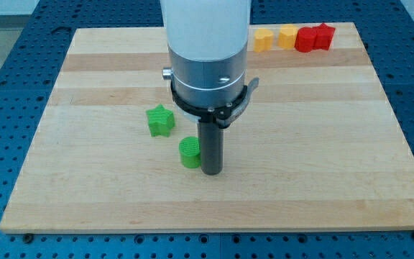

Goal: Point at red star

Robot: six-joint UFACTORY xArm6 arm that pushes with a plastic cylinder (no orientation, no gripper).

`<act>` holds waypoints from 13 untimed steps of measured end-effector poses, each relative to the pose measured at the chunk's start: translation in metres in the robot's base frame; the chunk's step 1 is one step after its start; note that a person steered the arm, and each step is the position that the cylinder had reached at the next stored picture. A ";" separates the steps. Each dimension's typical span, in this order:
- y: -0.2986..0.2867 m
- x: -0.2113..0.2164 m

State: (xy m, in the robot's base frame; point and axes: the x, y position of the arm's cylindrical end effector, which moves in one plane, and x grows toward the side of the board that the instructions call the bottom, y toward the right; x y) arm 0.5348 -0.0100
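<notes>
My tip [212, 171] is touching the green round block [190, 152] mid-board, holding nothing; small red star-shaped block [325, 36] sits way off at the top-right corner.

- We see a pale wooden counter [322, 144] made of lengthwise planks, resting on a blue perforated base [6, 86].
- Near its middle lies a green star [159, 120]; just below and to the view's right of it stands a green cylinder [189, 152].
- Along the top edge, toward the view's right, four blocks sit in a row: a yellow block [263, 39], a second yellow block [287, 36], a red block [306, 39] and a red star [324, 35], the two red ones touching.
- My tip [212, 171] rests on the counter, touching the green cylinder's right side.
</notes>
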 end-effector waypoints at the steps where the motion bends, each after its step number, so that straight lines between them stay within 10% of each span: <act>1: 0.017 0.001; 3: 0.114 -0.118; 6: 0.131 -0.182; 11: 0.252 -0.184; 13: 0.285 -0.246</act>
State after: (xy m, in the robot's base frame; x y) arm 0.2892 0.2753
